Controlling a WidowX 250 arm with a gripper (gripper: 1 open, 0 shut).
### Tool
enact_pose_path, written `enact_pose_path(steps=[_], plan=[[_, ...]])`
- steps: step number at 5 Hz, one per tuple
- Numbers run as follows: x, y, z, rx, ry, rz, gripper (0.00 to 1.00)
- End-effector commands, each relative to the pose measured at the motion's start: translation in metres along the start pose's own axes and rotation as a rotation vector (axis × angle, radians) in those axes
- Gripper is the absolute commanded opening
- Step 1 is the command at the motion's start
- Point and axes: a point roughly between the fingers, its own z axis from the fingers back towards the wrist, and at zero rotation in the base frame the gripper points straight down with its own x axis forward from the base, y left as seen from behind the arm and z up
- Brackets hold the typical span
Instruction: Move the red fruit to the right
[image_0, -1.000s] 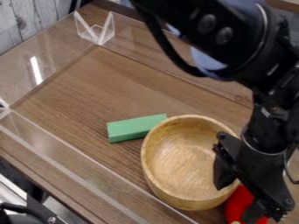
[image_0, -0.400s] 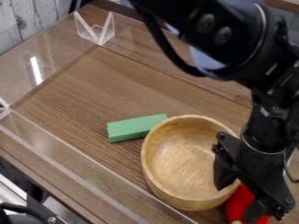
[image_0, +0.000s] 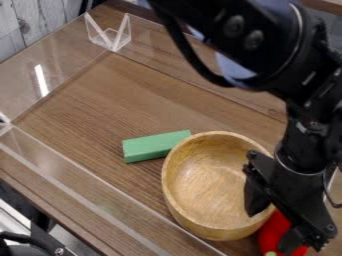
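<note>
- Step in hand, as I judge it: the gripper (image_0: 283, 218) is down at the fruit (image_0: 278, 236), at the grasp or just around it.
- Whether its fingers are closed on the fruit, I cannot tell; the fingers hide much of it, and no clear gap or grip shows.
- Next move: make sure of the hold, then carry the fruit right, minding the bowl (image_0: 191, 200) just beside it; a finger overlapping the bowl's rim in this view might catch and drag it.
- The fruit is in the lower right of the frame, near the bottom edge, right of the bowl.
- It looks bright red and rounded, partly covered by the dark fingers; its full outline cannot be made out.
</note>
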Motion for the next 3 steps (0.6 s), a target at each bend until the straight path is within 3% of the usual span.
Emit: enact_pose_path(steps=[1,3], plan=[[0.0033,0.0042,0.0046,-0.001,-0.025,0.017,0.00],[0.0037,0.0058,0.0047,-0.003,-0.027,0.026,0.00]])
